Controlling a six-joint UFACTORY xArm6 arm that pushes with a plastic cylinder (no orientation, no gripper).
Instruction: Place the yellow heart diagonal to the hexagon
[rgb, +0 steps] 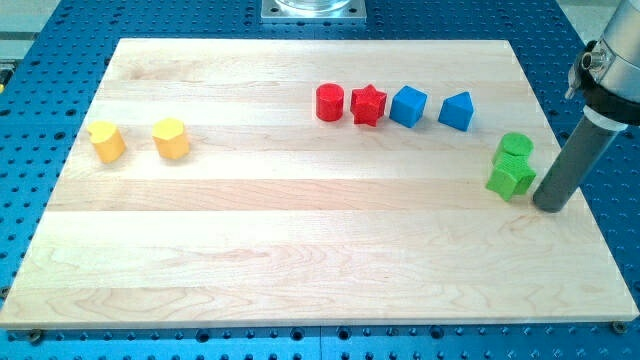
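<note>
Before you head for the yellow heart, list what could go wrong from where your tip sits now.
1. My tip stands right beside the two green blocks at the view's right; a straight sweep left would likely shove them.
2. The yellow heart and the yellow hexagon sit close together at the view's left, so a slightly off push may move the hexagon too.

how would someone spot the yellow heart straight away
Look at the wooden board's left end, where two yellow blocks sit alone. The yellow heart is the one nearer the left edge, notched on top, unlike the flat-sided yellow hexagon beside it.
</note>
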